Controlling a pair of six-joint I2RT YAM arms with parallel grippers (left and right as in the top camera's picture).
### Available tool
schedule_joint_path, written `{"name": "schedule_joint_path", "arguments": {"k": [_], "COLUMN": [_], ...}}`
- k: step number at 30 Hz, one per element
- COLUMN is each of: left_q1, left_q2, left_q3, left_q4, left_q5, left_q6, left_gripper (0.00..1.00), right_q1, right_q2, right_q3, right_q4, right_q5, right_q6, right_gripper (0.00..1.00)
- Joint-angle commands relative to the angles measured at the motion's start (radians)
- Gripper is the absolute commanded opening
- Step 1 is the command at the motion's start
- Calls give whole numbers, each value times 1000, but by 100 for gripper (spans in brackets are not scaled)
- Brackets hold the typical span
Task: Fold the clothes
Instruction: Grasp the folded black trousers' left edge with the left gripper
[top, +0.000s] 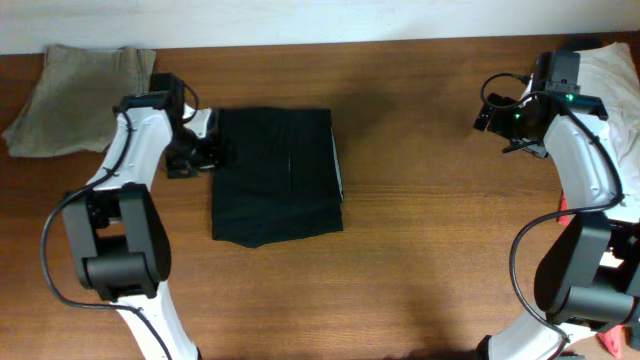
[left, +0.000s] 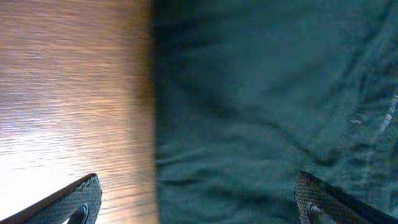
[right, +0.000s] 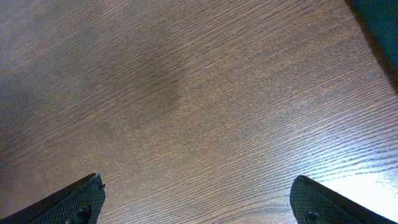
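The black garment (top: 277, 175) lies folded into a flat rectangle left of the table's middle; the left gripper (top: 205, 148) sits at its upper left edge, fingers (left: 74, 199) spread wide, one over bare wood and the other over the dark cloth, pinching nothing; a khaki garment (top: 75, 98) lies folded flat in the far left corner; the right gripper (top: 488, 112) hangs well apart from the black garment, over the bare table (top: 430, 250), likewise spread and empty; white cloth (top: 612, 70) lies at the far right corner.
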Motion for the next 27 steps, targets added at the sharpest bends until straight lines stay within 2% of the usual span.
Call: {"name": "schedule_joint_path", "arguments": {"k": [1, 2, 5, 12, 14, 19, 27], "left_q1": [68, 93, 113, 93, 105, 130, 115], "left_q2": [2, 8, 15, 16, 17, 23, 113], "left_q3": [-12, -13, -13, -39, -60, -60, -60], "left_q4": [9, 9, 10, 46, 74, 110, 152], "left_q5": [103, 228, 334, 317, 275, 279, 394], "left_q6": [68, 129, 162, 153, 134, 135, 135], "left_gripper": [99, 99, 99, 99, 99, 99, 99], "right_q1": [-3, -3, -3, -3, -3, -3, -3], "right_q2": [-20, -20, -20, -20, -20, -20, -20], "right_q3": [19, 19, 19, 19, 19, 19, 19], "right_q4": [2, 2, 2, 2, 2, 2, 2], "right_q5": [8, 8, 8, 8, 8, 8, 8], "right_q6": [-7, -7, -7, -7, -7, -7, -7], "right_gripper": [99, 99, 99, 99, 99, 99, 99]}}
